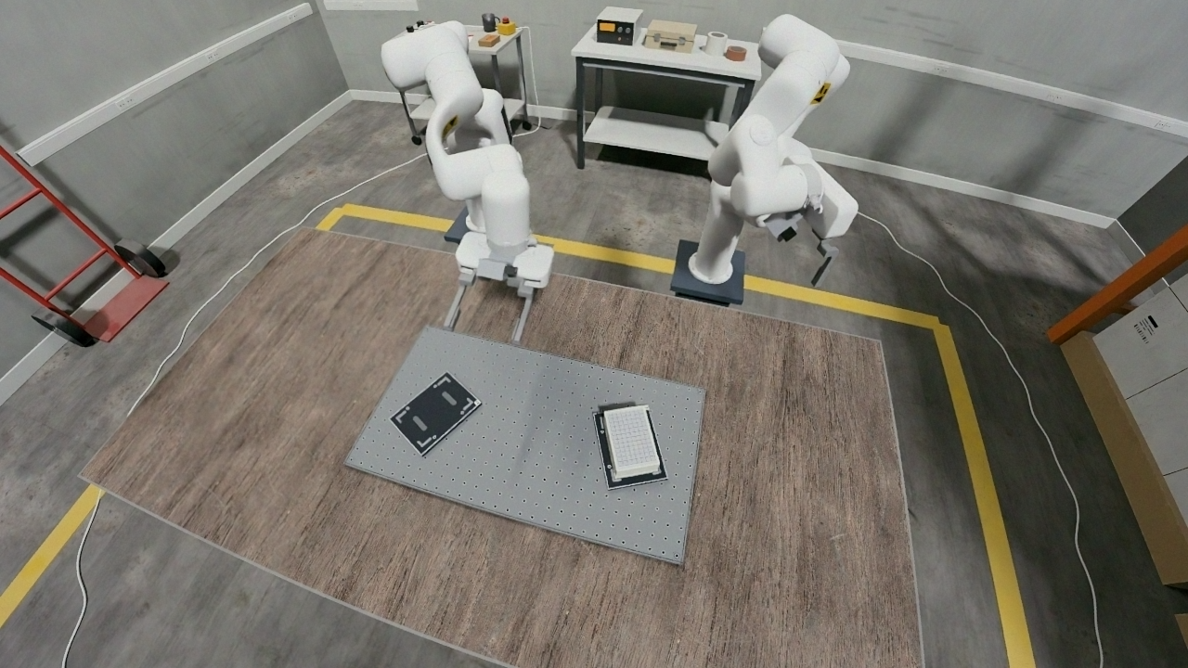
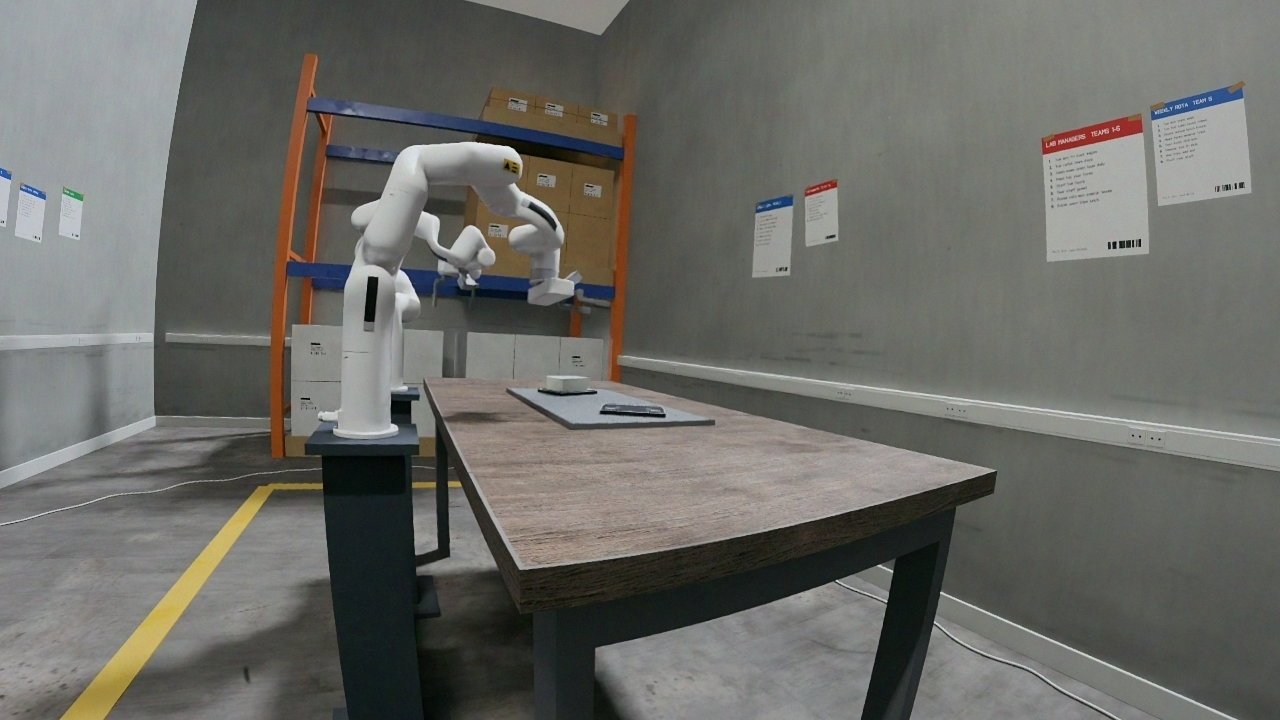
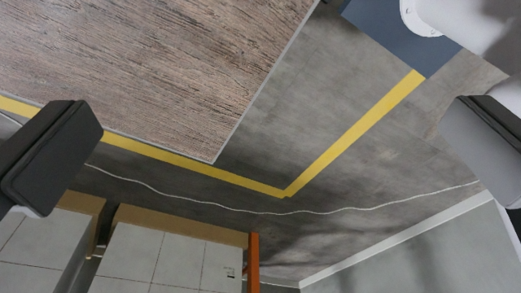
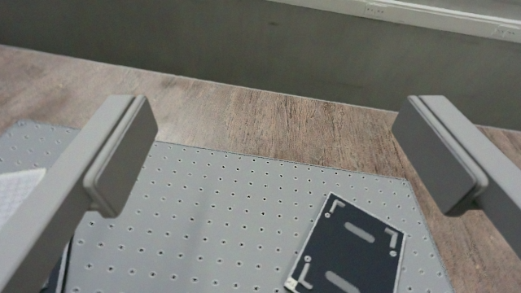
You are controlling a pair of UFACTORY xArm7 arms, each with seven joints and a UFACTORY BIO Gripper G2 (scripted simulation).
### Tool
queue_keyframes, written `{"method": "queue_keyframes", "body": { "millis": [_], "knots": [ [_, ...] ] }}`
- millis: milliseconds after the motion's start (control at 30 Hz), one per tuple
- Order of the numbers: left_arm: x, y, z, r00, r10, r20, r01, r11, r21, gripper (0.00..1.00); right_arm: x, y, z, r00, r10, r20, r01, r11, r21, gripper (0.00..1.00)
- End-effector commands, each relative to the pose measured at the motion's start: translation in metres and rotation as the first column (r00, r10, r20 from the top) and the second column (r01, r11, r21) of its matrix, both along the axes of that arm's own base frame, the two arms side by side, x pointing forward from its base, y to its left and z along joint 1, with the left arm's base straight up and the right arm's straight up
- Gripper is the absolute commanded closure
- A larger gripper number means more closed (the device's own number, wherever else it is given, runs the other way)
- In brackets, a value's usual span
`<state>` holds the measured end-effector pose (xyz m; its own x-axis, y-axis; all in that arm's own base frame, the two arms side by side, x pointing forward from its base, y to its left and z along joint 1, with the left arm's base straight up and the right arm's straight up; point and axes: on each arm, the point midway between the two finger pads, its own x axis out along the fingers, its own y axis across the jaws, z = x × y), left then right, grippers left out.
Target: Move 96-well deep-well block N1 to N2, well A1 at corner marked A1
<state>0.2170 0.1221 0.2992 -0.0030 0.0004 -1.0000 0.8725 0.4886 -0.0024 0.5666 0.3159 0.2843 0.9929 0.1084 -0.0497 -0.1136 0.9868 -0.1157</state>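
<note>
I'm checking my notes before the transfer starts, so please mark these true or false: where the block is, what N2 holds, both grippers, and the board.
1. The deep-well block sits on nest N1. True.
2. Nest N2 holds a second block. False: no block is on it.
3. The right gripper is shut on the block. False: it is open, nothing between its fingers.
4. The left gripper is open. True.
5. Only N2 lies on the grey perforated board. False: both nests do.
</note>
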Motion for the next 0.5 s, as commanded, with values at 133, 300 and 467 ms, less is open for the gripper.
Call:
{"method": "queue_keyframes", "body": {
  "millis": [133,300,467],
  "knots": [
    [0.001,0.000,0.001,1.000,0.000,0.003,0.000,1.000,0.000,0.00,-0.021,0.030,0.010,0.998,-0.058,0.033,0.056,0.996,0.075,0.63],
    [0.001,0.000,0.001,1.000,0.000,0.003,0.000,1.000,0.000,0.00,-0.030,0.041,0.013,0.998,-0.058,0.033,0.056,0.996,0.075,0.63],
    [0.001,0.000,0.001,1.000,0.000,0.003,0.000,1.000,0.000,0.00,-0.044,0.055,0.016,0.994,-0.098,0.040,0.093,0.988,0.124,0.63]
  ]
}}
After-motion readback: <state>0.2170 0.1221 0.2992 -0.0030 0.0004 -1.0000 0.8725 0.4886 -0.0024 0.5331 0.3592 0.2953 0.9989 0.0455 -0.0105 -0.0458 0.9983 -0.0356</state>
